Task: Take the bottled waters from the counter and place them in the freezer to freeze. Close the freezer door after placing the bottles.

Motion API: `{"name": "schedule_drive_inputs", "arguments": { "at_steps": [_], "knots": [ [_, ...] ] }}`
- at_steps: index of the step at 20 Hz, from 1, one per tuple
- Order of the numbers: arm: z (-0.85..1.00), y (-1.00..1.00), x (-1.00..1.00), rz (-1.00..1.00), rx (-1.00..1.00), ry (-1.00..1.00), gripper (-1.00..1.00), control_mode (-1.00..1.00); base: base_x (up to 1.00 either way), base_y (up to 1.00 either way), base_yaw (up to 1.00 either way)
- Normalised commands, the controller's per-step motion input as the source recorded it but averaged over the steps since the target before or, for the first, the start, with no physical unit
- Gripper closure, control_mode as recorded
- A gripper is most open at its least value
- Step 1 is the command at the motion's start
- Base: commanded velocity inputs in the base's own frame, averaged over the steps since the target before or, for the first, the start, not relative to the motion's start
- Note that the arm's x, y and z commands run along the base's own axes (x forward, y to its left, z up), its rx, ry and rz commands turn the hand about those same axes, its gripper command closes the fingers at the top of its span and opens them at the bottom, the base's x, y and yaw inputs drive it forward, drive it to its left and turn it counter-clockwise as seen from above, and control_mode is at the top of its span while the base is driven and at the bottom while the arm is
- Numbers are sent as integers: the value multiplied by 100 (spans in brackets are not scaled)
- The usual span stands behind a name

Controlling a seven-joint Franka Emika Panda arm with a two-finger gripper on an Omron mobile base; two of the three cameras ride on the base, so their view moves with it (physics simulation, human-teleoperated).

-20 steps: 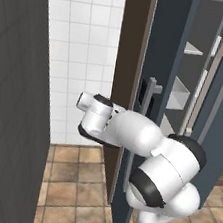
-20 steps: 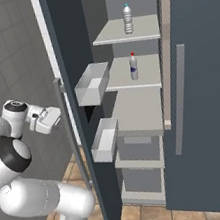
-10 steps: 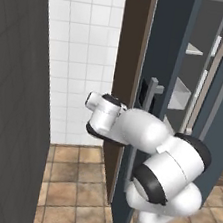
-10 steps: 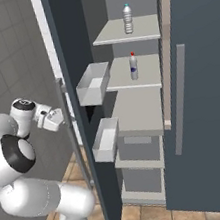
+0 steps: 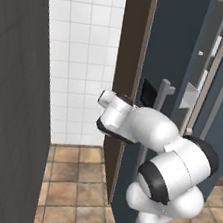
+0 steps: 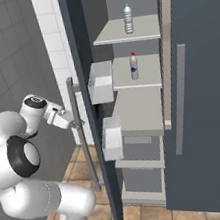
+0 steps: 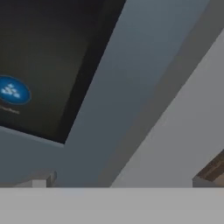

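Both bottled waters stand upright inside the open freezer (image 6: 146, 101): the teal-capped bottle (image 6: 128, 18) on the top shelf, the red-capped bottle (image 6: 133, 66) with a blue label on the shelf below. The freezer door (image 6: 78, 41) stands ajar, edge-on in the right base view, its blue-grey outer face (image 5: 178, 48) showing in the left base view. My gripper (image 6: 75, 122) is against the door's outer side at the vertical grey bar handle (image 6: 81, 137); its fingers are too small to read. The hand view is tight on the door's dark control panel (image 7: 43, 65). The counter is out of view.
Two white bins (image 6: 100, 81) hang on the door's inner side. The neighbouring blue-grey door (image 6: 200, 92) on the right is shut. A white tiled wall (image 5: 81, 53) and a dark grey wall (image 5: 6, 118) hem in the left; brown floor tiles (image 5: 71, 193) lie below.
My hand has moved right, up to the door handle, and the freezer door has swung slightly toward the freezer. The bottles have not moved.
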Motion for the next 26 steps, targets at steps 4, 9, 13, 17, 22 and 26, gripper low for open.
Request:
{"name": "schedule_drive_inputs", "arguments": {
  "at_steps": [4, 9, 13, 17, 22, 26],
  "knots": [
    [22, -77, 0, 16, 29, 4, -100, -100, 0, 0, 0],
    [1, -78, 0, 18, 32, 1, -100, -100, 0, 0, 0],
    [0, -67, 14, 17, 16, 0, -100, -100, 0, 0, 0],
    [0, -22, 15, 14, 1, 0, -100, -100, 0, 0, 0],
    [0, -12, 20, 11, 0, 0, -100, -100, 0, 0, 0],
    [0, -39, 22, 6, 4, -1, -100, -100, 0, 0, 0]
  ]
}}
